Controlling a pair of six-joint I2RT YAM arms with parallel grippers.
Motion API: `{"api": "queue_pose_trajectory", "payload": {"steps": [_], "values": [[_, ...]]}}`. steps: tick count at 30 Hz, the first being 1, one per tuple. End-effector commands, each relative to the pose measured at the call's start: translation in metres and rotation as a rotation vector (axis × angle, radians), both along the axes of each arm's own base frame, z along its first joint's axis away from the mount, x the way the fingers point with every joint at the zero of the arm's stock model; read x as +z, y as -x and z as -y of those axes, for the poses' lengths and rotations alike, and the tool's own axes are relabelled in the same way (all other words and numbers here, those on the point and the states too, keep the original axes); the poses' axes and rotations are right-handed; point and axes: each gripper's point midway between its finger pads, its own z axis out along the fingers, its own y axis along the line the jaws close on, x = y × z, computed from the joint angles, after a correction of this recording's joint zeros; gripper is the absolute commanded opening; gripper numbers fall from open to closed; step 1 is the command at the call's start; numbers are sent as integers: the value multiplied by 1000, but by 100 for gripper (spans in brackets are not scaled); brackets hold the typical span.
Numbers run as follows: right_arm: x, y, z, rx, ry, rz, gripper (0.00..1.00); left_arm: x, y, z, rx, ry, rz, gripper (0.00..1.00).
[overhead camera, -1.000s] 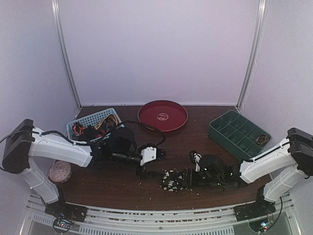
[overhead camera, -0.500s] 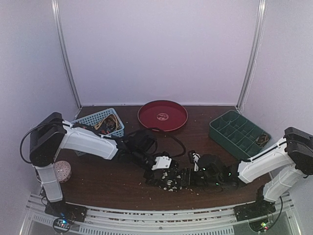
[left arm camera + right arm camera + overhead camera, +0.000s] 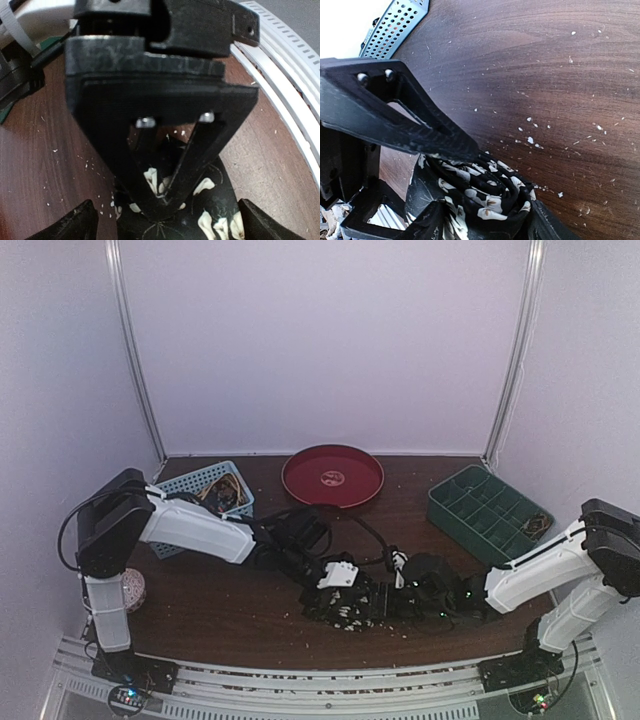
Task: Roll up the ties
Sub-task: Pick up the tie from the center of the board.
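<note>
A dark tie with pale flowers lies near the table's front centre, one end wound into a roll. My right gripper is shut on that roll, and in the right wrist view its fingers press both sides of the coil around. My left gripper hovers just over the tie's flat part, facing the right gripper. It is wide open, with only fabric below. More ties are bunched in the blue basket at the back left.
A round red tray sits at the back centre and a green compartment box at the back right. A speckled pinkish ball rests by the left arm's base. Pale crumbs are scattered over the brown tabletop.
The left arm swung right and forward from just left of the tie to over it, and its jaws opened wider. The right gripper and the roll stayed put.
</note>
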Motion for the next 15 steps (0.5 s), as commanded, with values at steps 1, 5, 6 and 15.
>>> {"api": "queue_pose_trajectory", "payload": {"steps": [1, 5, 6, 15], "values": [[-5, 0, 0, 3, 28, -5, 58, 5, -9, 8, -7, 17, 30, 96], [-7, 0, -1, 3, 31, -7, 58, -9, -12, 5, 17, -50, 3, 94], [-8, 0, 0, 2, 34, -7, 58, -11, -11, 4, 15, -65, -8, 94], [2, 0, 4, -7, 40, -8, 59, -13, -8, -2, -15, -90, -25, 78]]}}
